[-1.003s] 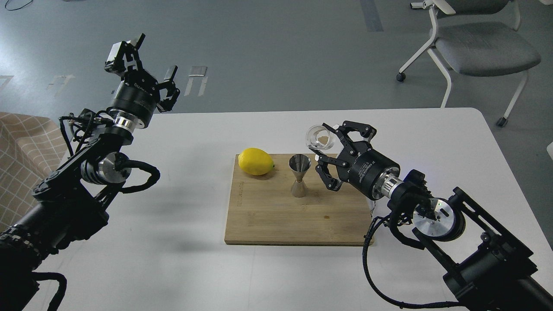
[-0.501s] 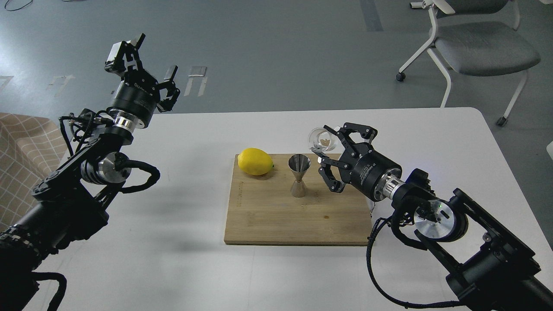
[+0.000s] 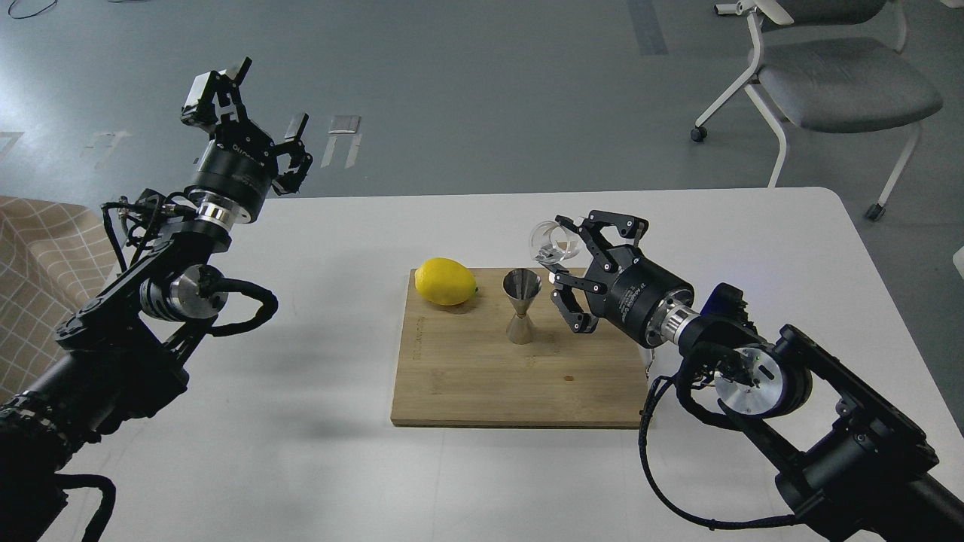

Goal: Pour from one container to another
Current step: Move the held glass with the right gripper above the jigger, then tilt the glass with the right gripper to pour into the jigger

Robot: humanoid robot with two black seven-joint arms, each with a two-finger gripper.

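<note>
right gripper [image 3: 559, 263] clamps tipped glass cup [image 3: 548, 242] at 1 o'clock of jigger [image 3: 522, 306] | left gripper [image 3: 257, 111] spread wide, empty | gripper lettering unreadable

Bright, even light; soft shadows.

Can't really tell if there's anything inside the glass cup [image 3: 548, 242], it's tiny and see-through. The board [image 3: 482, 376] has some marking along its left edge, too small to read. Chair [image 3: 828, 75] gets chopped off by the top edge, and the checkered cloth [image 3: 38, 278] runs off the left side. Both arms get cut off at the bottom corners.
</note>
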